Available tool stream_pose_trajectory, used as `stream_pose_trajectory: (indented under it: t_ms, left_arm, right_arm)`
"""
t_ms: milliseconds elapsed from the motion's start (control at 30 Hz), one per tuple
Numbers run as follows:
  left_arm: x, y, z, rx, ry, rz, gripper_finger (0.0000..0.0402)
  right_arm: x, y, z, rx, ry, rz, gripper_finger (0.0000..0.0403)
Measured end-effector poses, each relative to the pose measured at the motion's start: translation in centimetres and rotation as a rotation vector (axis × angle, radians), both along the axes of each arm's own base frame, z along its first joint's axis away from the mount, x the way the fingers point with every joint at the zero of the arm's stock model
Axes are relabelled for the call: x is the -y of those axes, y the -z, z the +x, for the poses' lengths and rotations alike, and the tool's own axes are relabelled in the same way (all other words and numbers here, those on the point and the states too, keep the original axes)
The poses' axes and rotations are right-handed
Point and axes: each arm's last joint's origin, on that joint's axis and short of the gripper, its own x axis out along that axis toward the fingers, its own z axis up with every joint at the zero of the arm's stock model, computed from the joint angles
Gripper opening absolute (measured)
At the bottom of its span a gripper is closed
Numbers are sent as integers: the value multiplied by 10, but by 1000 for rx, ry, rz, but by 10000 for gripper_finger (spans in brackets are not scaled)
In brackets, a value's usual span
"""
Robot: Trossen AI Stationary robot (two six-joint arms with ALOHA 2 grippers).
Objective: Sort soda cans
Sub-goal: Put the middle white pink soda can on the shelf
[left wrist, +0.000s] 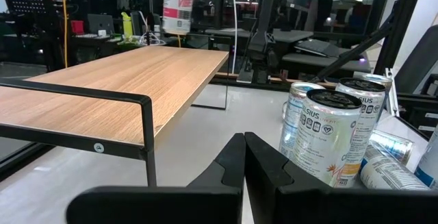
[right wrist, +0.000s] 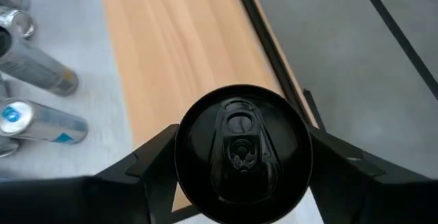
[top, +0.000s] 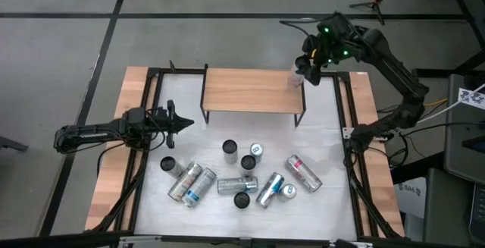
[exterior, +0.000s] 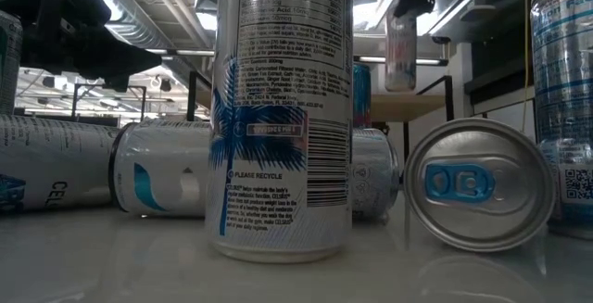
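The right hand (top: 305,67) is gripping a dark-topped can (right wrist: 241,152) upright, its two fingers pressed against opposite sides just under the rim, and is holding it in the air above the right end of the wooden shelf (top: 250,90) at the far side of the counter (top: 326,138). In the low view the can is hanging clear of the shelf board, so the step in hand looks like setting it down there. To do that well, the arm should be lowering straight and slowly with the can kept vertical, landing it well inside the board and away from the right edge and the black frame (left wrist: 147,125), and letting go only once the base is sitting flat; a slim can is tipping easily if released tilted or nudged on retreat, so the fingers should be opening wide before the hand lifts straight up. The remaining soda cans (top: 241,174) are waiting in a loose cluster on the near middle of the counter, some standing, several lying on their sides. The left hand (top: 182,123) is hovering with its fingers closed together and empty, at the left of the counter, just beyond that cluster.
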Motion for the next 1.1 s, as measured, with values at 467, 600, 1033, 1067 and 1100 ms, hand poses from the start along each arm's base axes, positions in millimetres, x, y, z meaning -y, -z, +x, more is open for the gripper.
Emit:
stream_pose_trajectory:
  t_ms: [467, 600, 1033, 1067, 1100]
  left_arm:
    - [0, 0, 0, 0, -2, 0, 0]
    - [0, 0, 0, 0, -2, 0, 0]
    - [0, 0, 0, 0, -2, 0, 0]
    - [0, 0, 0, 0, -2, 0, 0]
    - [0, 0, 0, 0, -2, 0, 0]
  right_arm:
    - [41, 26, 10, -36, 8, 80, 257]
    - [47, 31, 16, -36, 3, 83, 255]
    - [49, 33, 19, -35, 7, 82, 265]
    - [49, 33, 19, -35, 7, 82, 268]
    - [49, 33, 19, -35, 8, 82, 271]
